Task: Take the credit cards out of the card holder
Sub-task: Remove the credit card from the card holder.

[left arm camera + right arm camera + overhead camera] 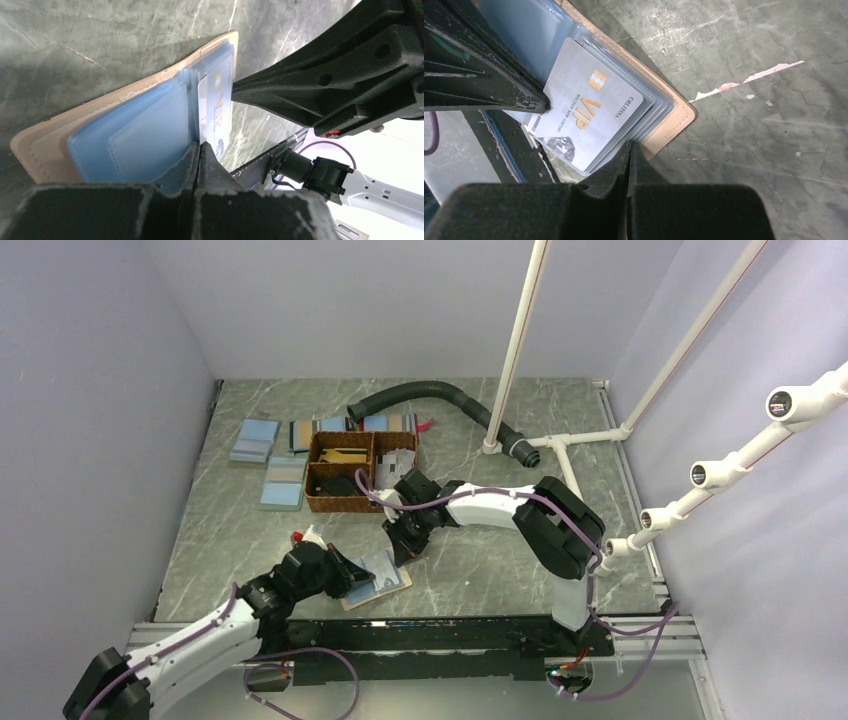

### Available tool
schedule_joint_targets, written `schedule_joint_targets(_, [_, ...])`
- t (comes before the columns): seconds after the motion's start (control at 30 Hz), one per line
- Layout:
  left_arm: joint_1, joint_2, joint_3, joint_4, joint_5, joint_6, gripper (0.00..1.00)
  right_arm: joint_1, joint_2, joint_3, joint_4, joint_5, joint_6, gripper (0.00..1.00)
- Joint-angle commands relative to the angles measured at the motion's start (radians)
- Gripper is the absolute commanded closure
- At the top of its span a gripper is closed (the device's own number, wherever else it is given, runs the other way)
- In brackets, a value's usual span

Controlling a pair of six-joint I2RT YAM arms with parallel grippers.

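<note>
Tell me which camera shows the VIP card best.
Right wrist: the VIP card lies face-on, gold lettering readable, inside its sleeve in the card holder. Left wrist shows it as a narrow foreshortened strip. Top external shows only the holder, the card too small to tell.

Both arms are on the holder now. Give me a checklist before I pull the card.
1. The holder lies open on the table: ok.
2. The left fingers are shut on its blue flap: ok.
3. The card is out of the sleeve: not ok, it sits inside.
4. The right fingers are shut at the sleeve edge: ok.
5. The right fingers hold the card itself: cannot tell.
</note>
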Motion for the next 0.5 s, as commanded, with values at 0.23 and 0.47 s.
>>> schedule_joint_targets(0.23, [0.0, -0.19, 0.011, -0.217, -0.032, -0.054, 1.0, 0.019, 0.04, -0.003, -0.035, 0.076, -0.032, 1.0])
schedule_joint_targets(0.47, [0.002, -0.193, 0.031, -0.303, -0.02, -0.08, 1.0, 0.018, 0.046, -0.005, -0.039, 0.09, -0.039, 1.0])
